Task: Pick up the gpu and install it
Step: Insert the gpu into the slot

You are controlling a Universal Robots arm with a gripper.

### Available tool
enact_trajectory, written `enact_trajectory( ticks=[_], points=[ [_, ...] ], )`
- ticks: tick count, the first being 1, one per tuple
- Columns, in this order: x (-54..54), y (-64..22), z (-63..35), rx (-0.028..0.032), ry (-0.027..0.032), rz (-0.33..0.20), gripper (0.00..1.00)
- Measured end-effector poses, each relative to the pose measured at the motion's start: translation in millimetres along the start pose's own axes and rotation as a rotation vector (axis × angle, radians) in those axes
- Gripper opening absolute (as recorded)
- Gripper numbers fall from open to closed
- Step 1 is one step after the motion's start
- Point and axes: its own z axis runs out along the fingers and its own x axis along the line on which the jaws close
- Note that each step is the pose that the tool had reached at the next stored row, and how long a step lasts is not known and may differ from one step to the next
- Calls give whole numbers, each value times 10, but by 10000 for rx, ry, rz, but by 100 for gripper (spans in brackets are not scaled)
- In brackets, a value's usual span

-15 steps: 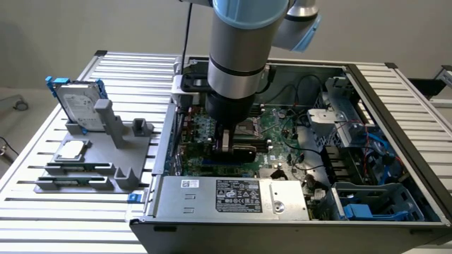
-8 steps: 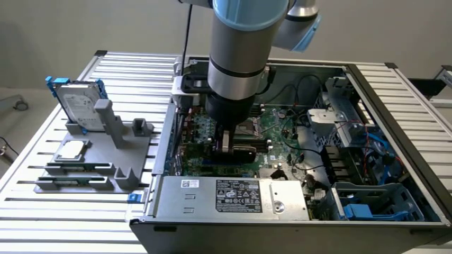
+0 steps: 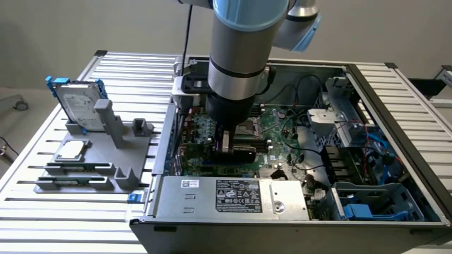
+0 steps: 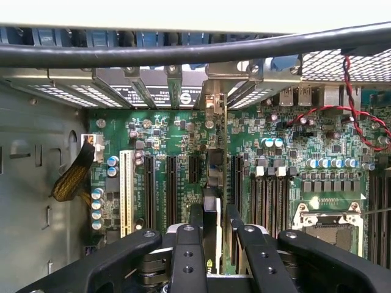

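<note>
My gripper (image 3: 232, 150) reaches down into the open computer case (image 3: 395, 106), shut on the gpu (image 3: 244, 154), whose black shroud shows just below the fingers. In the wrist view the gpu (image 4: 211, 183) appears edge on between the two fingers (image 4: 195, 217). Its silver bracket (image 4: 214, 107) stands at the rear slot openings of the case. The card sits in line with one of the black expansion slots (image 4: 171, 189) on the green motherboard (image 4: 287, 140). Whether it is seated in the slot I cannot tell.
A grey fixture (image 3: 113, 159) on the exterior view's left carries a silver hard drive in a blue frame (image 3: 76, 100) and a small square CPU chip (image 3: 71, 150). Inside the case are the power supply (image 3: 233, 196), the CPU socket (image 4: 327, 220), red wires (image 4: 354, 116) and a white slot (image 4: 125, 192).
</note>
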Motion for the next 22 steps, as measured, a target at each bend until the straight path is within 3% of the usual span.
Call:
enact_trajectory(
  ticks=[18, 22],
  points=[
    [2, -3, 31, -1, -13, -2, 26],
    [2, -3, 25, -8, -8, -1, 33]
  ],
)
